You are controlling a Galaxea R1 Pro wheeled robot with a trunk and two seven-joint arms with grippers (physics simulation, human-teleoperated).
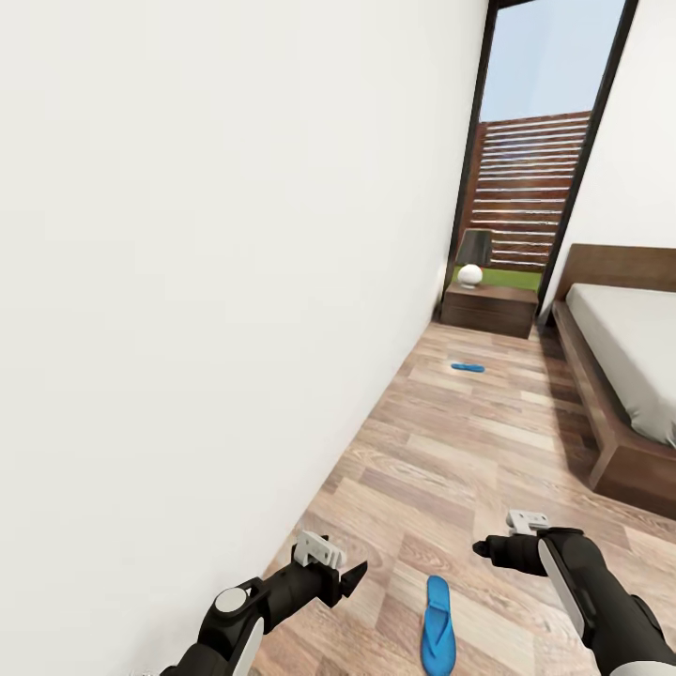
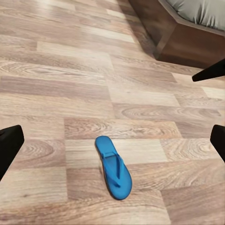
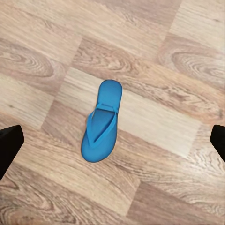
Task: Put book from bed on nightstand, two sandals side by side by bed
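Both grippers hang above the wood-plank floor (image 1: 451, 451), jaws spread wide and holding nothing. Between the left gripper (image 1: 349, 575) and the right gripper (image 1: 490, 548), lower down, a blue sandal (image 1: 437, 625) lies flat, strap up. A second blue sandal (image 1: 468, 367) lies farther ahead near the nightstand (image 1: 490, 310), which carries a lamp (image 1: 472, 258). The bed (image 1: 624, 361) runs along the right. A white wall (image 1: 216, 282) fills the left.

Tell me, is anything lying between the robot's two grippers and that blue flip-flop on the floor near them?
Nothing visible. The bright blue flat sandal lies alone on bare wood-plank floor, between the left gripper and right gripper, both open.
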